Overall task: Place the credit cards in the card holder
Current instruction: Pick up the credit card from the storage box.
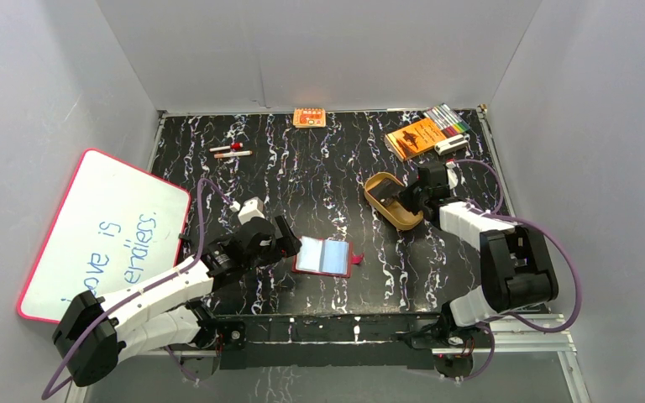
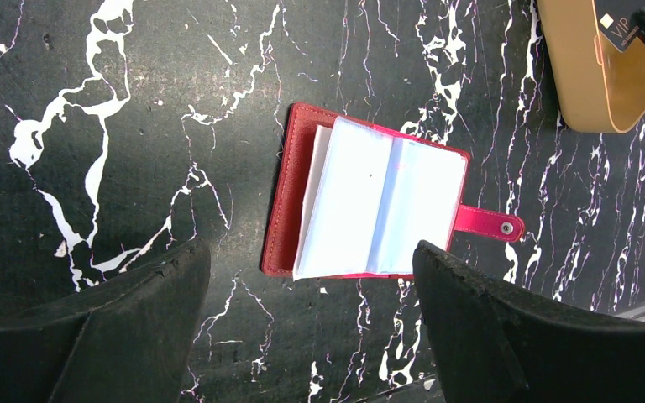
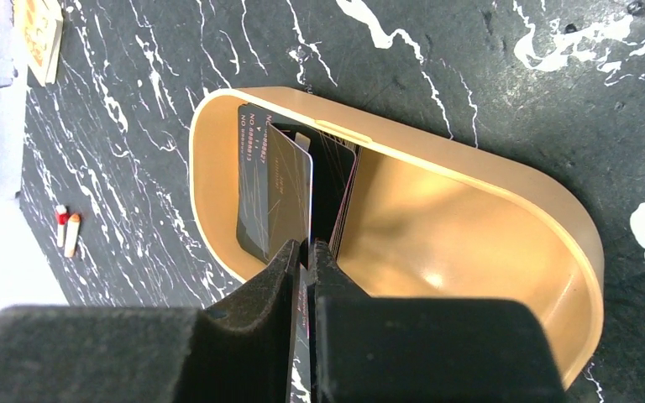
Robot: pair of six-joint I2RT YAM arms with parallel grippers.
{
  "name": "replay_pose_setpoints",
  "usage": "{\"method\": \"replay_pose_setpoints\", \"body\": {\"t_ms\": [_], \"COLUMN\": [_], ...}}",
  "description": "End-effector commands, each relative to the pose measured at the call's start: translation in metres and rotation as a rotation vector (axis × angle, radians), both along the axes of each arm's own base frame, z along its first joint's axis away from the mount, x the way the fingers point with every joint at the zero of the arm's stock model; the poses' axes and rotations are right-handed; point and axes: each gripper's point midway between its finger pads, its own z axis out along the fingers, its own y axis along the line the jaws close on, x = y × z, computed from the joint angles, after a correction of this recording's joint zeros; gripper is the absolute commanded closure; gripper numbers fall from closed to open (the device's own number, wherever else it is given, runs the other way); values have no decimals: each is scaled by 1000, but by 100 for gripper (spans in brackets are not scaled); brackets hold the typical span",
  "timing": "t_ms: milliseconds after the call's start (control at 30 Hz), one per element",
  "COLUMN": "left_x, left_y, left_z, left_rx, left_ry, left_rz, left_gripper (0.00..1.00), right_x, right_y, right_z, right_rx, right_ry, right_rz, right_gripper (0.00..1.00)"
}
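Right gripper (image 3: 306, 252) pressed nearly together, pinching one of the credit cards (image 3: 273, 189) by its edge. The cards lie in a stack in the tan oval tray (image 3: 453, 235), well apart from the card holder (image 2: 369, 206), beyond it to the right.

Card holder lies open, clear sleeves up, snap tab out, probably ready for loading. Left gripper (image 2: 307, 260) spread wide, empty, hanging just over the holder, likely to steady it.

Table (image 1: 319, 168) is black marble-print with white veins. Plain grey walls surround it, and a whiteboard (image 1: 101, 227) leans far left of the holder.
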Motion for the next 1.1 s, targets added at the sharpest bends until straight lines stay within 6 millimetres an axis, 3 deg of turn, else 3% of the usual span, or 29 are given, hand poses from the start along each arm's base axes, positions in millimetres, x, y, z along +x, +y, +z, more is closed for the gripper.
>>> {"method": "replay_pose_setpoints", "body": {"t_ms": [0,333,600,800,933,1067], "left_x": [2,4,9,14,14,11], "left_y": [3,4,8,12,20,26], "left_z": [0,4,14,28,36,35], "left_rx": [-2,8,22,31,46,48], "left_ry": [-9,-22,-50,-85,-106,-111], "left_rz": [14,17,34,54,69,74], "left_gripper": [13,13,13,14,13,13], "right_x": [1,0,8,3,-10,-44], "right_y": [-4,-4,-12,-6,15,51], "right_z": [9,22,74,116,153,190], "right_rx": [-8,-10,-57,-29,-6,-18], "right_ry": [-38,-65,-141,-208,-292,-463], "right_rz": [2,6,-8,33,212,586], "right_gripper": [88,100,100,100,100,100]}}
